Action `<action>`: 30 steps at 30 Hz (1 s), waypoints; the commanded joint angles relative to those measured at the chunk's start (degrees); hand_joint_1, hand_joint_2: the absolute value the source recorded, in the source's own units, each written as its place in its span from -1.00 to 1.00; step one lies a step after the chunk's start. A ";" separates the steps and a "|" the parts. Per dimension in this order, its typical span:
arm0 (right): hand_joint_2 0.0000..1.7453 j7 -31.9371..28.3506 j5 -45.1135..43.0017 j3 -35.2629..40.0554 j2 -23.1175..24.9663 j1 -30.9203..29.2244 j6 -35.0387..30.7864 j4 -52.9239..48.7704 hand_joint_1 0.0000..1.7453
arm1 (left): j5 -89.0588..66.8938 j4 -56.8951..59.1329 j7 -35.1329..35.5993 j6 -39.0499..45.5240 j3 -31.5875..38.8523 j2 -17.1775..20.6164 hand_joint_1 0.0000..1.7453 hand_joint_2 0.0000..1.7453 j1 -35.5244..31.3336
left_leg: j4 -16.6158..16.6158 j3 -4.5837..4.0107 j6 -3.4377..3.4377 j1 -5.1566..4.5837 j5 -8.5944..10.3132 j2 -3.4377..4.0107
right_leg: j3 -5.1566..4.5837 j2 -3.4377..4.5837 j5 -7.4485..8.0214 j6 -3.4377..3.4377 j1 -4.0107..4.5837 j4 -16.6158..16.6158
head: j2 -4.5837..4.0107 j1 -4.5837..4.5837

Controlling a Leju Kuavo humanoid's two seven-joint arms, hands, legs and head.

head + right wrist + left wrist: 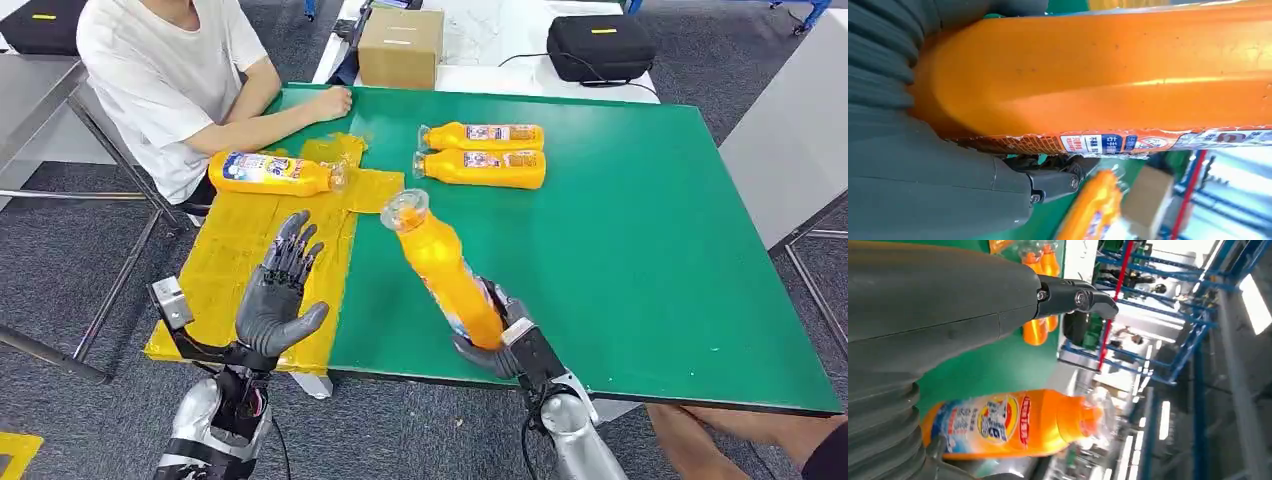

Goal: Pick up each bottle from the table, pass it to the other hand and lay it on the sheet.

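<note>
I have the bottle (444, 270) gripped at its base in my right hand (497, 335), lifted off the green tabletop (640, 260) near its front edge. Its long axis tilts up and away from me, leaning over toward my left side, with the clear cap end high and pointing roughly at the far right corner of the yellow sheet (235, 265). In the right wrist view the orange body lies tight against the palm, though I cannot make out how the fingers wrap its far side. My left hand (278, 298) is raised over the sheet, palm facing the bottle, fingers (292, 245) spread and upright, holding nothing. The relation I am working with is this gap: the bottle's neck and upper body lie to the right of my left palm, near but clearly apart, with its axis running slantwise past the fingertips, not across the palm. As I judge it, the left hand is the nearer one to the free upper half, so the handover calls for closing that gap sideways. One bottle already lies on the sheet (272, 172), and two more wait side by side farther back on the tabletop (482, 154).
</note>
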 commanded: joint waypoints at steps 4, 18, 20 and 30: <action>1.00 -2.45 2.77 10.53 4.37 -2.46 -1.64 -5.48 1.00 | -10.30 11.24 -1.63 4.39 -8.59 -0.88 -1.00 1.00 -6.53 | 0.01 0.21 -0.08 0.04 -0.11 0.09 | 0.19 0.09 -0.10 -0.11 0.04 0.03 | 0.00 0.00; 1.00 0.83 -0.64 15.76 5.25 -4.54 -1.46 -3.13 1.00 | 1.55 5.95 -2.87 -7.08 -11.16 -0.52 -1.00 1.00 -3.34 | -0.03 0.11 -0.04 0.01 -0.05 0.07 | 0.11 0.06 -0.05 -0.06 0.02 -0.03 | 0.00 0.00; 1.00 1.50 -0.45 15.67 5.45 -4.90 -1.87 -1.93 1.00 | 1.00 4.57 -3.70 -8.84 -12.02 0.03 -1.00 1.00 -2.38 | -0.02 0.13 -0.04 0.02 -0.07 0.08 | 0.13 0.08 -0.06 -0.07 0.02 -0.01 | 0.00 0.02; 1.00 2.40 0.86 15.63 5.47 -4.77 -3.33 0.89 1.00 | -1.09 4.57 -5.03 -9.07 -11.18 -0.16 -1.00 1.00 -1.33 | -0.05 0.22 -0.05 0.05 -0.09 0.08 | 0.23 0.07 -0.08 -0.09 0.05 -0.06 | 0.00 0.00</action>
